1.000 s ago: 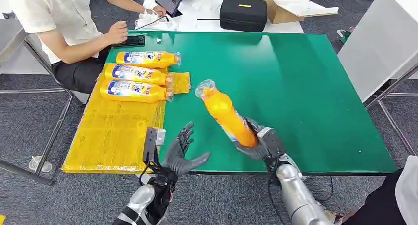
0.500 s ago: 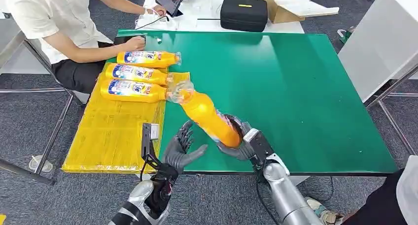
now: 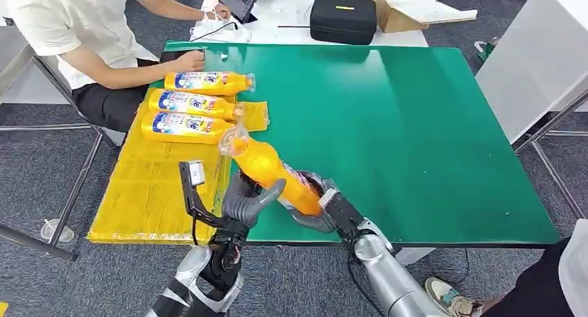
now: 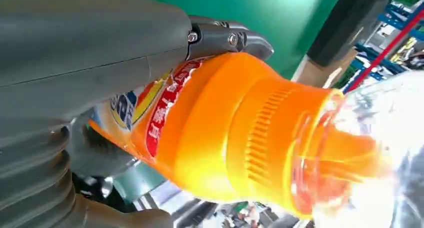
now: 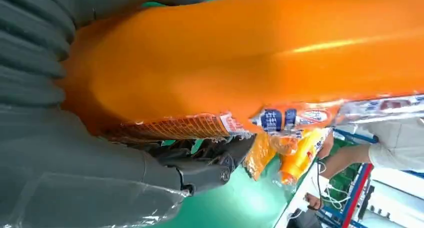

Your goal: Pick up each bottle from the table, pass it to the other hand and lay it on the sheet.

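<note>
Over the table's near edge, your right hand grips the bottle; the left hand seems wrapped around it mid-handover. Confirm that grip before the right lets go.

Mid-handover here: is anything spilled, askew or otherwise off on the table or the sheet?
Nothing stands out. Three orange plastic bottles lie side by side on the yellow sheet, nothing spilled. The fourth orange bottle is tilted between the left hand and right hand.

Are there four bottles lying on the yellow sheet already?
No, three bottles lie on the yellow sheet; the fourth bottle is up between the robot's hands.
</note>
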### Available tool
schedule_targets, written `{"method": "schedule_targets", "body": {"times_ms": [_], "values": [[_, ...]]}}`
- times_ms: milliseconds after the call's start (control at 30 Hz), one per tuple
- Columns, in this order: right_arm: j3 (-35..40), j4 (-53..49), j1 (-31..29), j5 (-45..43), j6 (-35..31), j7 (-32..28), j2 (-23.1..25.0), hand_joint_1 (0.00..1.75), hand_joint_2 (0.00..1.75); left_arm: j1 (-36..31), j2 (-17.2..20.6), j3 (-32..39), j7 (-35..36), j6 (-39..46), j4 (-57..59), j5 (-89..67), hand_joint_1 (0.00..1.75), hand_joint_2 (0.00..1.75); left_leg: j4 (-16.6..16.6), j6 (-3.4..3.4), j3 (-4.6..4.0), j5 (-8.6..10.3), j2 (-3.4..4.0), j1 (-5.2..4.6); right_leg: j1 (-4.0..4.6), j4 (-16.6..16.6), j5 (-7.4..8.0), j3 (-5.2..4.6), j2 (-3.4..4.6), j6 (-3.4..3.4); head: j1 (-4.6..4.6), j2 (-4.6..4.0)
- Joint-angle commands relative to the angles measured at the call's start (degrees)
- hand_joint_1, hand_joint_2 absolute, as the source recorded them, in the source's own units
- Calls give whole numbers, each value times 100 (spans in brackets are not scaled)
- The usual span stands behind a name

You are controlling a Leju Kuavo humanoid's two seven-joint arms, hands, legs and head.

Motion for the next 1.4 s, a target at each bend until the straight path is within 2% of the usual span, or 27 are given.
{"method": "schedule_targets", "body": {"times_ms": [33,133,167,200,233,267,333,400,467,500,567,600,667,800,833,867,900,933,1000,1033,1067,1100,1133,1233,1267,1300,1400], "values": [[334,702,-371,66,-84,40,125,175,175,-177,156,-276,4,78,-60,-22,0,175,-2,1,25,-9,12,1,4,-3,-6,22,4,-11,2,0],[377,690,-430,76,-97,57,174,175,175,-266,107,-239,57,52,128,93,0,175,1,2,28,-12,18,2,5,0,-7,24,9,-12,2,0],[379,672,-435,67,-103,59,184,175,175,-308,97,-252,56,49,208,99,14,175,1,2,34,-13,18,1,6,0,-9,30,7,-14,0,0],[400,646,-435,70,-111,56,184,175,175,-364,96,-296,47,79,304,46,35,175,0,2,24,-9,13,1,4,-1,-6,20,4,-11,0,0],[400,646,-435,70,-111,56,184,175,175,-364,96,-296,47,79,304,46,79,175,0,2,30,-10,12,1,5,0,-8,25,3,-13,0,0],[411,569,-417,63,-125,53,184,175,175,-436,70,-361,-20,184,448,-94,148,175,-2,1,20,-6,7,1,4,-1,-5,17,-1,-10,0,0],[416,535,-407,56,-128,54,183,175,175,-457,57,-364,-21,180,500,-93,145,175,1,3,41,-15,12,2,6,0,-13,37,0,-16,0,0],[435,463,-388,55,-133,56,172,175,175,-534,26,-426,-26,306,669,-194,171,175,-1,2,34,-11,9,0,4,-1,-11,31,-1,-13,0,0],[442,411,-361,48,-135,57,156,175,175,-571,-12,-439,-45,323,776,-211,166,175,-1,2,26,-8,3,0,4,-1,-9,25,-5,-11,0,0],[447,394,-353,43,-136,59,153,175,175,-586,-24,-439,-56,350,825,-221,175,175,-1,2,15,-4,2,1,3,-2,-4,14,-4,-7,0,0],[429,342,-315,-18,-129,78,145,175,175,-611,-51,-438,-131,408,908,-262,175,175,-2,2,17,-4,4,-1,1,-2,-5,15,-2,-8,0,0],[429,342,-315,-18,-129,78,145,175,175,-611,-51,-438,-131,408,908,-262,175,175,0,4,50,-19,11,1,6,-1,-17,47,-2,-18,0,0],[428,346,-309,-18,-129,78,137,175,175,-612,-49,-437,-131,407,907,-262,175,175,-1,2,20,-5,1,0,3,-1,-7,18,-6,-9,0,0],[408,341,-289,-51,-129,89,124,169,175,-580,-36,-404,-163,398,833,-247,175,175,-1,2,29,-10,10,1,4,-2,-8,26,1,-12,2,0],[367,343,-261,-94,-137,97,120,154,175,-550,-11,-369,-188,385,748,-234,175,175,0,3,39,-14,9,1,5,-1,-13,36,-2,-15,2,2],[337,337,-235,-121,-147,95,117,115,175,-525,11,-348,-197,382,678,-230,175,175,-1,3,44,-16,10,1,5,-1,-15,40,-2,-16,2,0],[269,321,-177,-168,-193,104,113,0,175,-469,57,-304,-210,362,527,-223,175,175,-3,3,45,-16,9,0,5,-3,-15,42,-3,-16,0,0],[167,275,-101,-138,-481,72,138,0,175,-395,104,-244,-242,370,358,-236,175,175,-2,3,43,-16,11,2,6,-3,-14,40,0,-16,2,0],[-90,61,165,171,-1556,-201,178,0,175,-213,215,-108,-385,546,10,-401,175,175,-4,2,37,-14,11,1,5,-4,-12,32,2,-13,0,0],[-311,-140,380,595,-2613,-300,207,0,175,-41,300,28,-451,724,-271,-522,175,175,-4,2,43,-16,12,1,6,-4,-15,38,1,-16,0,2],[-475,-270,507,639,-2950,-340,201,0,175,60,359,103,-434,749,-435,-559,175,175,-5,1,24,-8,4,1,3,-4,-9,21,-3,-10,0,0],[-845,-542,778,886,-3963,-493,208,0,175,300,430,315,-572,925,-786,-719,175,175,-8,0,43,-16,7,3,7,-8,-16,40,-2,-15,2,0],[-914,-684,900,890,-3882,-499,130,0,175,445,457,419,-506,906,-1006,-823,175,175,-9,1,75,-31,12,4,11,-8,-30,71,-3,-25,2,0],[-1316,-1039,1164,999,-4354,-701,109,0,175,621,521,652,-530,971,-1338,-1068,175,175,-7,0,37,-18,9,0,4,-4,-18,31,0,-15,0,2],[-1690,-1493,1313,1461,-4374,-743,195,0,175,645,535,724,-504,965,-1410,-1098,175,175,-5,-1,47,-27,10,1,6,-1,-27,41,-1,-20,0,0],[-1975,-1972,1506,1875,-4374,-743,331,0,0,658,542,811,-503,964,-1460,-1099,175,175,-6,0,28,-16,-1,-2,2,-3,-20,26,-9,-14,2,0],[-2282,-2869,1871,2057,-4374,-743,550,0,0,709,568,1010,-477,1006,-1602,-1133,175,175,8,0,17,-22,-1,-3,1,12,-33,15,-6,-6,2,0]]}}
